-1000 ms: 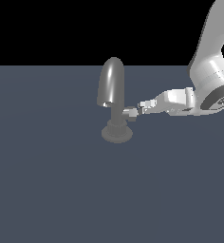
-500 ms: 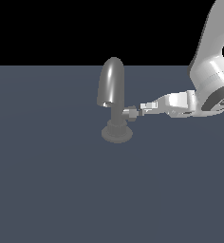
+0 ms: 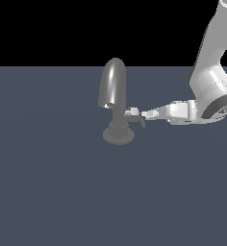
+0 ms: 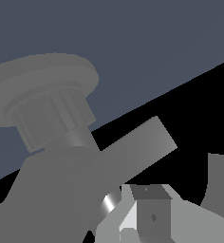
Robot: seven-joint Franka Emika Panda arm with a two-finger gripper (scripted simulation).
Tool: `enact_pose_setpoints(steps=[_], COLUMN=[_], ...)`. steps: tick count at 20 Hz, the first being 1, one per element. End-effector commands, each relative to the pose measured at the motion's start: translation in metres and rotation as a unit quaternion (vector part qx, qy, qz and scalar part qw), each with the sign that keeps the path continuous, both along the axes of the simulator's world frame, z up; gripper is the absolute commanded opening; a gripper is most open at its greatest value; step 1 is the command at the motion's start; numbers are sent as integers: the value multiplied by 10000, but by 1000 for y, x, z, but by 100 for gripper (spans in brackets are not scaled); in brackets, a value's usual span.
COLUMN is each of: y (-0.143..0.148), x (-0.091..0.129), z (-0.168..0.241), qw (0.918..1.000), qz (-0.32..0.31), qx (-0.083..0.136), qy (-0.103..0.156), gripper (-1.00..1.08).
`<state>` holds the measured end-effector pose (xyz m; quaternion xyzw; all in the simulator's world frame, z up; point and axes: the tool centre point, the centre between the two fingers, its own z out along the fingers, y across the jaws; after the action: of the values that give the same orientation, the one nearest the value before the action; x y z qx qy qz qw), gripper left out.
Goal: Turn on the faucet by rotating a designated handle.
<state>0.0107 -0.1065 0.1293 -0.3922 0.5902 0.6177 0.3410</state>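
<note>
The faucet is a glossy grey tap with an arched spout, standing on a round ribbed base on the dark floor. The handle is a small light-silver stub that sticks out of the stem toward the exterior view's right, with a thin lever tip angled downward. My gripper reaches in from the exterior view's right, fingers together, with its tips against the handle's end. In the wrist view the ribbed base and the flat lever fill the frame, with a fingertip just beside the lever.
The white arm comes down from the exterior view's upper right. The floor is a flat dark blue-grey surface all around the faucet, with black background behind it.
The gripper has crept slightly downward. The dark lever tip has swung a little downward beside the fingertips.
</note>
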Motion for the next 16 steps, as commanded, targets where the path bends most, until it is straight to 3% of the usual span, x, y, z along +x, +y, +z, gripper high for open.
enact_pose_setpoints(steps=[1, 16], y=[0, 1], x=[1, 14], z=[-4, -59], qw=[10000, 9997], qz=[-6, -47], qx=[-6, -6], qy=[14, 240], gripper=[-100, -100])
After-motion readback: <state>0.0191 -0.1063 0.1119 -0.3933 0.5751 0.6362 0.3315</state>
